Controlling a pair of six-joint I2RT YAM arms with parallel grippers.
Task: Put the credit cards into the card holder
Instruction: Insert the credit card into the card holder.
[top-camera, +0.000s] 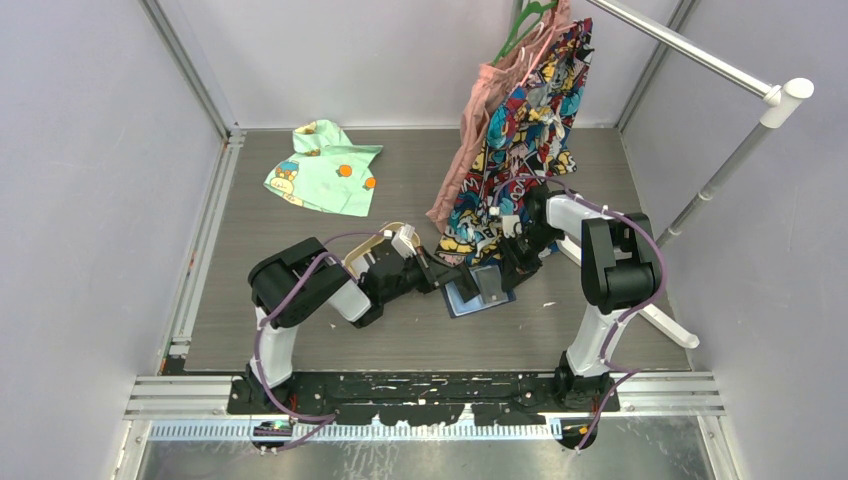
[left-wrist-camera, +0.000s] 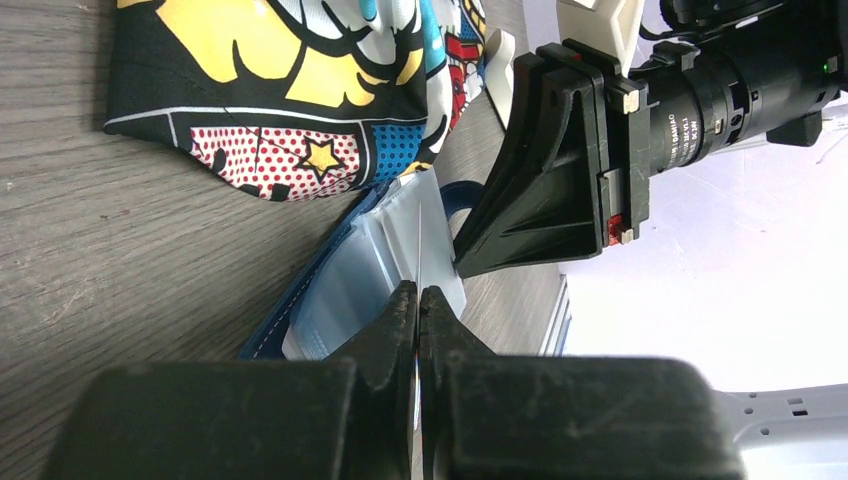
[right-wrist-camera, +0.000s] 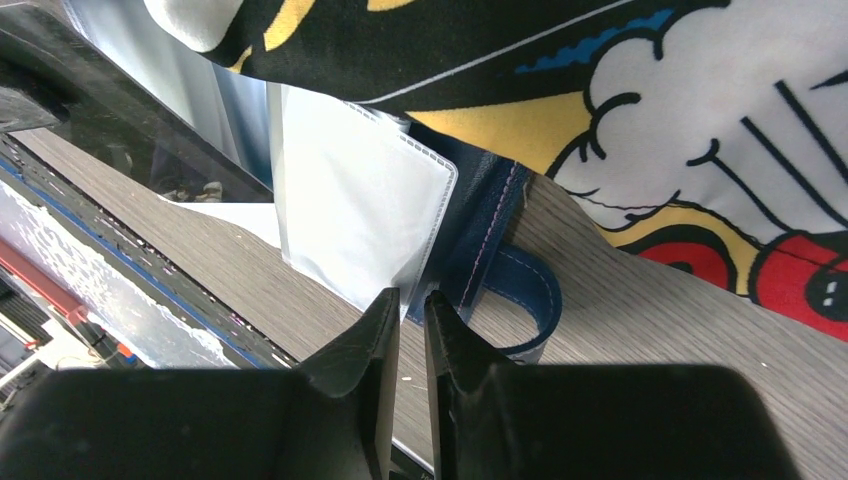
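Crowding card holder (top-camera: 478, 290), comic-print cloth (top-camera: 505, 150) overlapping

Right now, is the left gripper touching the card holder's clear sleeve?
Touching. Left wrist view: the left gripper pinches a clear sleeve's edge on the card holder.

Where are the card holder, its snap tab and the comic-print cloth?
card holder (right-wrist-camera: 365, 215), right wrist view, on its pale glossy inner pocket.
snap tab (right-wrist-camera: 528, 300), right wrist view, on the blue loop's outer band.
comic-print cloth (top-camera: 520, 130), top external view, on the hanging middle.
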